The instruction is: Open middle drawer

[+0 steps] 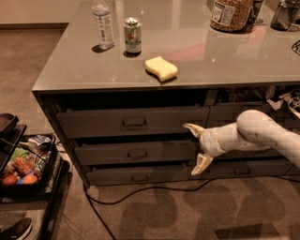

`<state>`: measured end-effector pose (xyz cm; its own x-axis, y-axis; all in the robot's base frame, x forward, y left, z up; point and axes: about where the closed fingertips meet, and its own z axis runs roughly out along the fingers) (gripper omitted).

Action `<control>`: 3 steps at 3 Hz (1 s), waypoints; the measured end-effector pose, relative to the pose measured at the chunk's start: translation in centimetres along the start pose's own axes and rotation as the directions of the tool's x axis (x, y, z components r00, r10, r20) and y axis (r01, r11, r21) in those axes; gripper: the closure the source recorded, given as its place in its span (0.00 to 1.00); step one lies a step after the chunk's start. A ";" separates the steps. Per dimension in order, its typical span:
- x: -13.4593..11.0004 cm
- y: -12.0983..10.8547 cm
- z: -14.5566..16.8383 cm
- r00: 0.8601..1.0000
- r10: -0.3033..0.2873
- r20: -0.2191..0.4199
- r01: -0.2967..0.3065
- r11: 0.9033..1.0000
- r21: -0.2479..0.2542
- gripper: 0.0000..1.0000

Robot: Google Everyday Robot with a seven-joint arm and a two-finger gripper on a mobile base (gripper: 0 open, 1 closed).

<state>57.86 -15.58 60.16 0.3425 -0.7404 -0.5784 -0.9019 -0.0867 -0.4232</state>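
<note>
While the released pincer (197, 146) hangs right of centre beside the middle drawer (103, 153), the approach seems in hand, and next it must reach the handle (137, 153).

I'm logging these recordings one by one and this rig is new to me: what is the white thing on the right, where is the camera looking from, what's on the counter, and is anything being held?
The white limb is a robot arm; its wheeled base is out of view. At its tip is the gripper: two pale fingers, spread open and holding nothing. It is at the right end of the middle drawer, the one it is meant to open. That drawer does not yet show its inside. There is only one camera, and it looks down from above onto a grey counter. Where it is mounted is not known. On the counter are a water bottle, a can, a yellow sponge and, at the back, a jar. A black cart holding food stands on the floor at the left.
</note>
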 end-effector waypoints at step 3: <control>2.7 -2.3 2.1 0.990 0.024 -0.139 -0.015 0.998 0.066 0.00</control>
<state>61.40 -15.96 58.07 0.2810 -0.8277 -0.4857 -0.8875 -0.0316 -0.4597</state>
